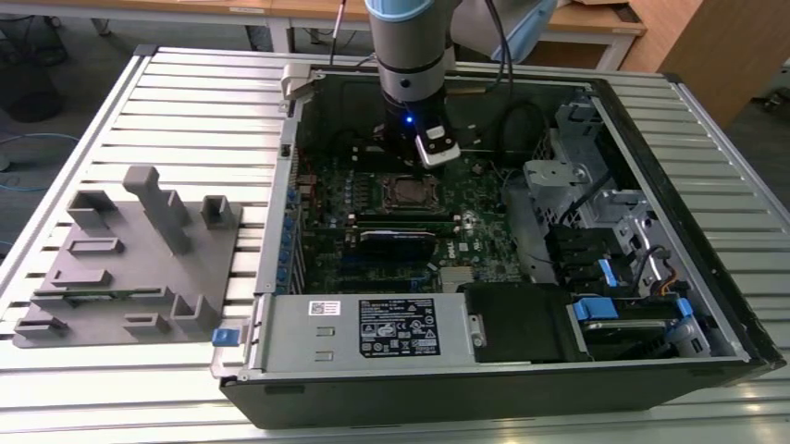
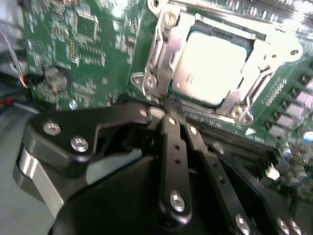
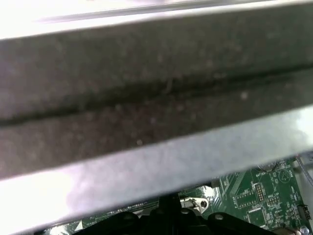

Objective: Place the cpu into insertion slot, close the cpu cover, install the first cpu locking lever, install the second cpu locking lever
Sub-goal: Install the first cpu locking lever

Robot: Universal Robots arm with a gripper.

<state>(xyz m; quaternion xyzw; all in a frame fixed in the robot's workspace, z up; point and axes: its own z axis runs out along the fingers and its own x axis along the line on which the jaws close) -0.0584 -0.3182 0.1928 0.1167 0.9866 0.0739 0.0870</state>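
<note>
A slatted metal desk (image 1: 185, 102) carries an open computer case (image 1: 494, 370) lying on its side. Nearest in the exterior view, along the case's front edge, sits a silver power supply box (image 1: 370, 328) with a label on top. On the exterior view's left, a grey plastic fixture block (image 1: 129, 268) with upright posts rests on the desk beside the case.

Farther in, the green circuit board (image 1: 408, 222) fills the case floor. The insertion slot (image 1: 405, 191) sits near the board's middle. In the second wrist view the cpu (image 2: 212, 66), with its pale metal top, lies seated in the slot, and the cpu cover (image 2: 166, 54), a silvery frame, lies down around it, with the chip showing through its window.

The gripper (image 2: 171, 115) hangs just beyond the slot in the exterior view, low over the board. In the second wrist view its black jaws are drawn together, their tips right at the cover's edge by a silvery lever end; whether they pinch that metal part cannot be told.

In the first wrist view a broad grey metal bar (image 3: 156, 98) crosses close to the camera, with a strip of green board below it.

Behind the case, the grey and pale blue arm (image 1: 413, 46) rises upward, and wooden tables (image 1: 593, 23) stand farther back.
</note>
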